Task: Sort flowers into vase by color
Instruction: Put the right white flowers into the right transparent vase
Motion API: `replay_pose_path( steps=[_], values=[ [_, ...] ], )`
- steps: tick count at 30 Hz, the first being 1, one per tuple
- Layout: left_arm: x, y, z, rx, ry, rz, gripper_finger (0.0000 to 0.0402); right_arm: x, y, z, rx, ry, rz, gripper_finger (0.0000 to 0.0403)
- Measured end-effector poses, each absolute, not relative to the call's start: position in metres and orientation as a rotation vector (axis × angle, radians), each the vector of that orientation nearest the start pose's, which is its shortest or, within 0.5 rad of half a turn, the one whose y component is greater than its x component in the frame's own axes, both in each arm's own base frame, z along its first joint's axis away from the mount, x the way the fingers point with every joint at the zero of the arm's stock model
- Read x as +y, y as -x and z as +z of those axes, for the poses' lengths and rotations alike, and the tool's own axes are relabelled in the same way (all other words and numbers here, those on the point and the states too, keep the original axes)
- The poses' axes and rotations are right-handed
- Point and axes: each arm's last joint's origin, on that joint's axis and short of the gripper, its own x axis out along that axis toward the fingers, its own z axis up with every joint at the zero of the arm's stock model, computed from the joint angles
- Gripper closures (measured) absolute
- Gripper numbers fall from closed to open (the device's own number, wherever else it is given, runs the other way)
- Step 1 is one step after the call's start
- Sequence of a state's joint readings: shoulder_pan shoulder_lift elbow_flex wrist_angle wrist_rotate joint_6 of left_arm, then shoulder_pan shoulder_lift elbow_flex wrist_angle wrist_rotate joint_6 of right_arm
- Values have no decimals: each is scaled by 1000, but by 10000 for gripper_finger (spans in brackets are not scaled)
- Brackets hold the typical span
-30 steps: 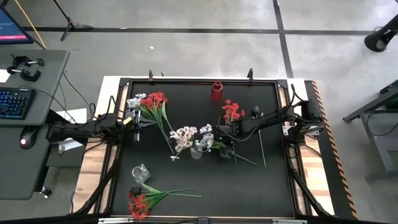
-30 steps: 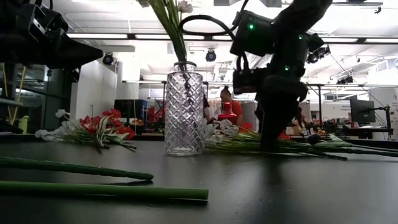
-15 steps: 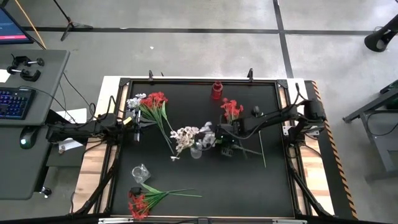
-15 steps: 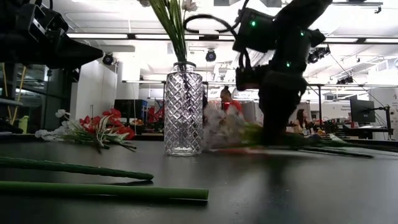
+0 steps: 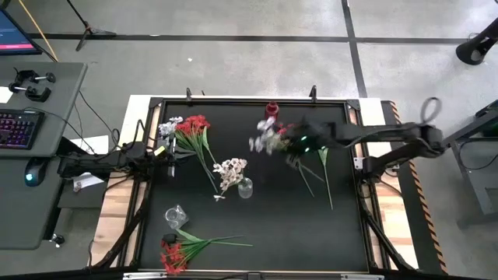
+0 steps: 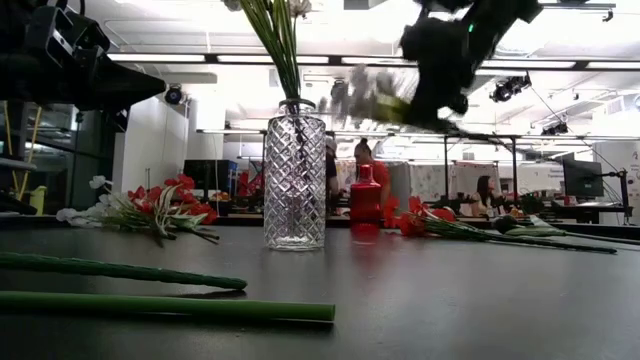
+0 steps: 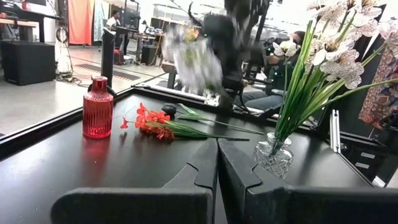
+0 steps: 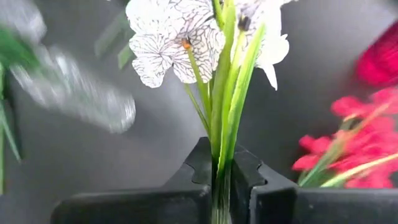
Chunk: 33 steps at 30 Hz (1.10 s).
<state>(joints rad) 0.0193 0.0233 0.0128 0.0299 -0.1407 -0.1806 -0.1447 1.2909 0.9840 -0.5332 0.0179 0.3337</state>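
My right gripper is over the table's far middle, shut on a bunch of white flowers held in the air. A clear cut-glass vase stands mid-table with white flowers in it. A small red vase stands by the far edge. Red flowers lie flat on the table under my right arm. My left gripper waits shut at the table's left, beside a red and white bunch. My right gripper pinches the white flowers' green stems between its two fingers. The stems run on past the fingertips, so the blooms stand beyond them, toward the table's left. The bunch is lifted clear of the table.
Another red bunch lies at the near left corner, with a small clear glass beside it. Loose green stems lie right of centre. People show in the room beyond the far edge.
My right gripper has shut on the white flowers lying right of the clear vase. It has then risen and swung toward the far edge. The bunch has come off the table and now hangs in the air near the red vase.
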Motion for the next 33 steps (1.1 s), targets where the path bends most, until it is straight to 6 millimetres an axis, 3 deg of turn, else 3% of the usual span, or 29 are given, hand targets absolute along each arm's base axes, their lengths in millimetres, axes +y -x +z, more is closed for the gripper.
replay_pose_path(
  steps=[4,6,8,11,14,18,27,33],
  values=[
    [6,-98,169,-34,181,158,402,-43,-231,309,493,-397,-414,400],
    [6,-98,169,-34,181,158,402,-39,-219,318,272,-438,-406,401],
    [6,-98,169,-34,181,158,402,-32,-210,314,54,-503,-340,401],
    [6,-98,169,-34,181,158,402,-19,-205,293,-221,-598,-202,402],
    [6,-98,169,-34,181,158,402,-7,-204,276,-410,-649,-108,402],
    [6,-98,169,-34,181,158,402,8,-218,270,-479,-609,-80,402],
    [6,-98,169,-34,181,158,402,21,-280,290,-474,-383,-77,402],
    [6,-98,169,-34,181,158,402,22,-308,276,-426,-353,-52,402]
  ],
)
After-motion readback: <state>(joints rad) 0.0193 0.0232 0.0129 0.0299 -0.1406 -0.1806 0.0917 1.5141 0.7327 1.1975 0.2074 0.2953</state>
